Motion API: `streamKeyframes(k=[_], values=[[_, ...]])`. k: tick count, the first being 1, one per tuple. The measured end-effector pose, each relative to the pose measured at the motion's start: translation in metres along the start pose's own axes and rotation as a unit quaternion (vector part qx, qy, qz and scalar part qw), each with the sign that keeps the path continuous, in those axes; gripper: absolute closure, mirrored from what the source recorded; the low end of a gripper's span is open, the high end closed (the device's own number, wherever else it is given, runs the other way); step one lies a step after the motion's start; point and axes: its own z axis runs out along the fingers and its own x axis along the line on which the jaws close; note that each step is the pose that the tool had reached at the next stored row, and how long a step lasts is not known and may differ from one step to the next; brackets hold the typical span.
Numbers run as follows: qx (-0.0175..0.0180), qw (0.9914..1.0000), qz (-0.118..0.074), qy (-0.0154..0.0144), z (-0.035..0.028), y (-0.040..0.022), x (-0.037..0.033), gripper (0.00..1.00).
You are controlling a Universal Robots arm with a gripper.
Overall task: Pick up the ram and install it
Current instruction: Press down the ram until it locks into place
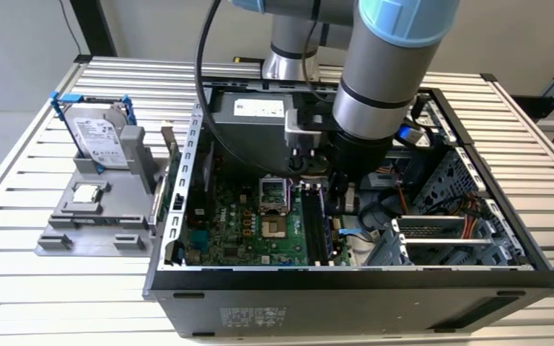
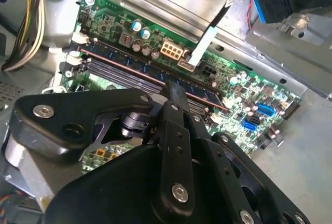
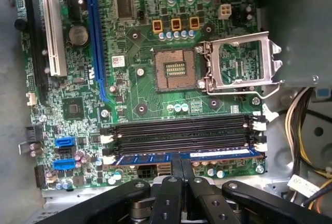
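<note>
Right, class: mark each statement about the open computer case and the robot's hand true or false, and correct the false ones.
1. The ram lies in a slot at the edge of the memory slot bank, with the hand at its middle. True.
2. The processor socket has its metal cover closed. False: the cover is swung open.
3. The hard drive stands outside the case, on the exterior view's left. True.
4. Every memory slot is filled. False: the black slots beside the ram are empty.

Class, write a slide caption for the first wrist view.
Pincer shut on the ram, set in the motherboard's outermost memory slot.
</note>
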Motion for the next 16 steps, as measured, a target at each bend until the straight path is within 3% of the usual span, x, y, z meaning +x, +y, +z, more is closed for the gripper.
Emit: streamKeyframes(k=[5,8,16], values=[[0.0004,0.99975,-0.022,0.0,0.0004,0.0002,-0.0012,1.0],[0.0004,0.99974,-0.023,0.0002,0.0004,0.0002,-0.0012,1.0],[0.0004,0.99974,-0.023,0.0001,0.0143,0.0001,-0.0014,1.0]])
